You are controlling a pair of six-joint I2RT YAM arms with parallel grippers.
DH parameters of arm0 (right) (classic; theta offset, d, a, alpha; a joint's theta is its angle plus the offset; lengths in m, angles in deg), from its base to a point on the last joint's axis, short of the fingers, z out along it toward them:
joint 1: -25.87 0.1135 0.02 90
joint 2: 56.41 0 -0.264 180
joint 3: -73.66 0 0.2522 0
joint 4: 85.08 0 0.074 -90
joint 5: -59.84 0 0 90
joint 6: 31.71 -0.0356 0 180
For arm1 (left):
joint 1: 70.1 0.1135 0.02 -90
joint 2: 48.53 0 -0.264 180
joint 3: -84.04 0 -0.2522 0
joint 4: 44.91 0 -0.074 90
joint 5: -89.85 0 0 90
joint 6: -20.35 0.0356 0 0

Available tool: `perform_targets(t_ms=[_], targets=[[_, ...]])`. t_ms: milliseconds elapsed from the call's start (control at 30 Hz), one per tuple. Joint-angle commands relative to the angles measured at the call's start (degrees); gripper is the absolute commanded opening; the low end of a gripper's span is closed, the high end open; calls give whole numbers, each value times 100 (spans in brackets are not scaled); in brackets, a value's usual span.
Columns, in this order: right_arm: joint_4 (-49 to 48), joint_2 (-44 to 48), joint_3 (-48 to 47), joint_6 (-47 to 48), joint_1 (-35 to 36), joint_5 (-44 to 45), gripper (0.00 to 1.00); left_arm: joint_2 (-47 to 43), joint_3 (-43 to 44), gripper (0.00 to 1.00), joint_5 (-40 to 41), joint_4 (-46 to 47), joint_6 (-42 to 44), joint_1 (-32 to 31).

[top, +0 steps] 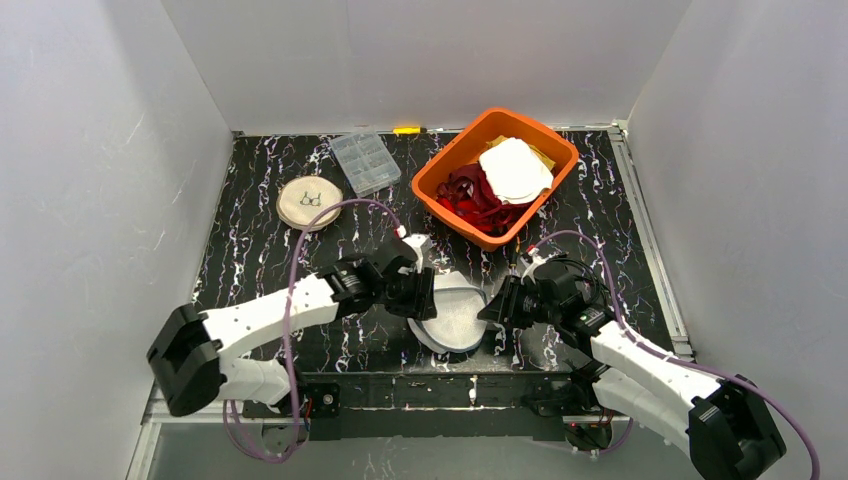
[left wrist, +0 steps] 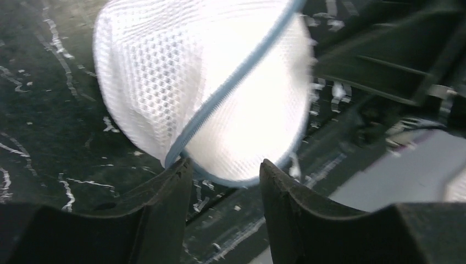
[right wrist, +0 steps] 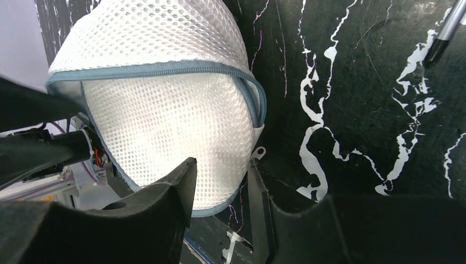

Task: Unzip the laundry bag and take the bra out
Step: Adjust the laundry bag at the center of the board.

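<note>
We found one zipped mesh laundry bag (top: 455,325) between two grippers, one orange bin (top: 455,218) beyond bag; left gripper (top: 425,295) jaws parted at bag's rim, right gripper (top: 492,308) jaws apart beside bag, gripping nothing; bra hidden from us.

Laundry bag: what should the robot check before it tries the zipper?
1. Laundry bag lying on the table: ok.
2. Zipper pull in view beside the right claw: ok.
3. Right claw pinching the pull: not ok, it is open.
4. Left claw holding the bag's edge: not ok, open at it.
5. Zipper undone: not ok, shut.
6. Bra seen inside: cannot tell, the bag hides it.
</note>
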Motion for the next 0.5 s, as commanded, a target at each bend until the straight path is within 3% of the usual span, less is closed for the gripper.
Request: perform_targets(t_ms=[0,200,467], targets=[[61,59,-314,135,24,-8,48,627,69,44,954,-462,278,-22],[34,129,-211,117,38,-9,48,1125,-223,36,1553,-281,10,-12],[86,316,-169,268,125,88,48,1261,-497,34,1615,-35,-81,-14]])
